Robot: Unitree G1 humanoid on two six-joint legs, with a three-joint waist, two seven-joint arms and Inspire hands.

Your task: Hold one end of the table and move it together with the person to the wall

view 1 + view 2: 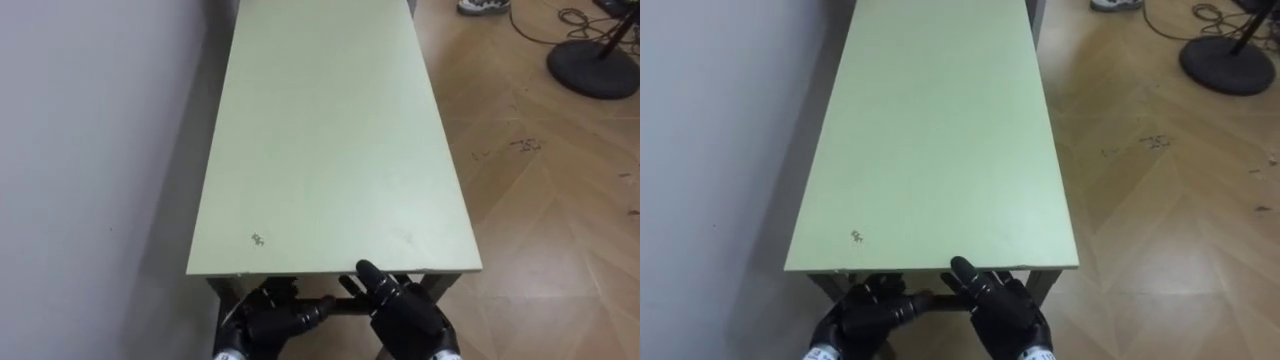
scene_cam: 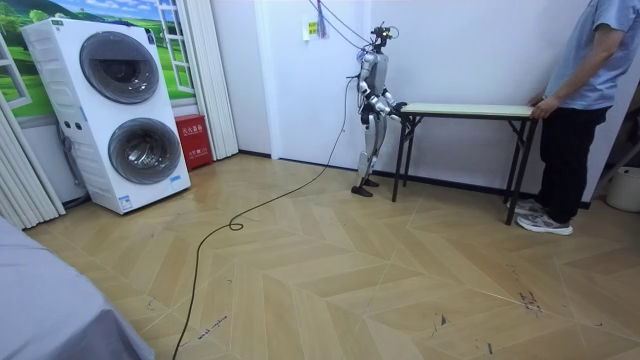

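Observation:
A long, narrow table with a pale green top (image 1: pixel 330 140) and black legs stands lengthwise before me, its left side along a white wall. Both my hands are at its near end, just below the edge. My left hand (image 1: pixel 262 320) has its fingers curled at the dark frame bar under the top. My right hand (image 1: pixel 408 315) lays its thumb up on the top's edge and grips it. In the room view I stand at one end of the table (image 2: pixel 465 108), and a person (image 2: pixel 585 80) in a blue shirt holds the far end with one hand.
The white wall (image 1: pixel 90 150) runs close along the table's left. A round black stand base (image 1: pixel 592 68) with cables sits on the wooden floor at the back right. Stacked washing machines (image 2: pixel 120 110) and a red box (image 2: pixel 193 140) stand at the room view's left.

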